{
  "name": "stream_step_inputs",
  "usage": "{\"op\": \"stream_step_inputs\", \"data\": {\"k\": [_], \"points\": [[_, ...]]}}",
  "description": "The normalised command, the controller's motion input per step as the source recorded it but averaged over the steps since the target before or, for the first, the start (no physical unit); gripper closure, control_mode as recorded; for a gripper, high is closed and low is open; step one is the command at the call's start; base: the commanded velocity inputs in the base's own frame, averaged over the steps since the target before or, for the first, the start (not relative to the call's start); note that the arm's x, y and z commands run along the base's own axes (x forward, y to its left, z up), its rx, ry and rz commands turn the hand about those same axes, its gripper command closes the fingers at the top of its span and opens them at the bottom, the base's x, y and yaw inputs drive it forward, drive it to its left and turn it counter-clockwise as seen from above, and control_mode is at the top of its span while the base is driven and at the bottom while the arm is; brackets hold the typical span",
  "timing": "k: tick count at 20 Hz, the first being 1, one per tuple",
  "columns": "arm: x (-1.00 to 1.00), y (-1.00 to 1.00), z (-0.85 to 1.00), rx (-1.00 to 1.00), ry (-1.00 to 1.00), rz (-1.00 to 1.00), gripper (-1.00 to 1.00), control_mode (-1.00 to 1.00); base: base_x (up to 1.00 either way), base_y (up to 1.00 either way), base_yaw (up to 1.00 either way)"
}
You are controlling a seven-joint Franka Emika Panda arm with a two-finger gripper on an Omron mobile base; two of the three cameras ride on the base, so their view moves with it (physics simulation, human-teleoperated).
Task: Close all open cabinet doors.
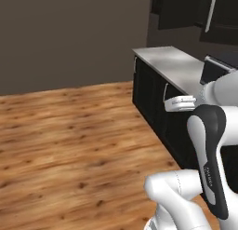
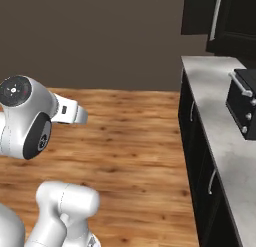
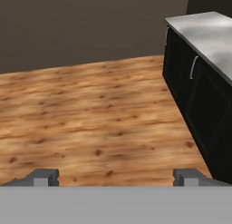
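Note:
High above the counter, a nearly black upper cabinet door (image 1: 222,19) with a slim silver bar handle (image 1: 211,12) stands angled out from the cabinet row. The right base view has the same door (image 2: 199,13) and handle (image 2: 216,16) at its top right. The lower cabinet doors (image 3: 199,89) under the counter lie flush with their fronts. My gripper (image 3: 115,177) is open, its fingertips (image 3: 43,177) far apart with nothing between them. It hangs over the wooden floor, left of the lower cabinets and well below the upper door. The white hand (image 1: 179,103) shows beside the counter front.
A grey counter (image 1: 172,61) runs along the right with a black toaster oven (image 2: 242,108) on it. Wooden floor (image 3: 90,109) spreads wide to the left, up to a plain dark wall (image 1: 69,38). My own arm (image 1: 209,154) fills the lower right of the left base view.

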Motion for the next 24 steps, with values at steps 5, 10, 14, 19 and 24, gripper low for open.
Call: {"op": "stream_step_inputs", "data": {"k": [5, 10, 14, 19, 24], "points": [[0.0, 0.0, 0.0, 0.0, 0.0, 0.0, -1.0, 1.0, 0.75, -0.09, -0.02], [0.0, 0.0, 0.0, 0.0, 0.0, 0.0, -1.0, 1.0, 0.75, -0.07, -0.05], [0.0, 0.0, 0.0, 0.0, 0.0, 0.0, -1.0, 1.0, 0.74, -0.05, -0.09], [0.0, 0.0, 0.0, 0.0, 0.0, 0.0, -1.0, 1.0, 0.73, -0.04, -0.11], [0.0, 0.0, 0.0, 0.0, 0.0, 0.0, -1.0, 1.0, 0.66, -0.01, -0.23]]}}
